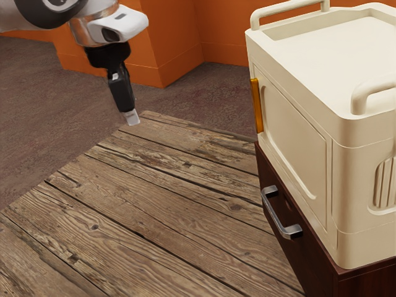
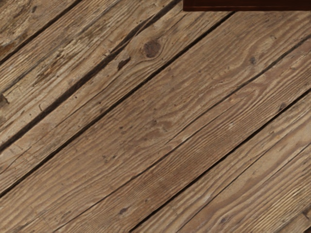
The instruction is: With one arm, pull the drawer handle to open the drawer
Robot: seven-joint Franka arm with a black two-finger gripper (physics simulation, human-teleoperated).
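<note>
The metal drawer handle (image 1: 280, 215) is mounted on the front of a dark reddish-brown drawer (image 1: 291, 258), at the exterior view's lower right. No gap is visible around the drawer front, so how far it is pulled out I cannot tell. My gripper (image 1: 132, 117) hangs above the table's far left part in the exterior view, well apart from the handle. It holds nothing that I can see. In the wrist view, a dark strip of the drawer cabinet (image 2: 248, 5) runs along the edge.
A large cream box (image 1: 297, 136) with rounded rails and an orange strip (image 1: 256, 105) rests on top of the drawer cabinet. Weathered planks form the tabletop (image 1: 154, 192). Orange walls (image 1: 179, 37) stand behind.
</note>
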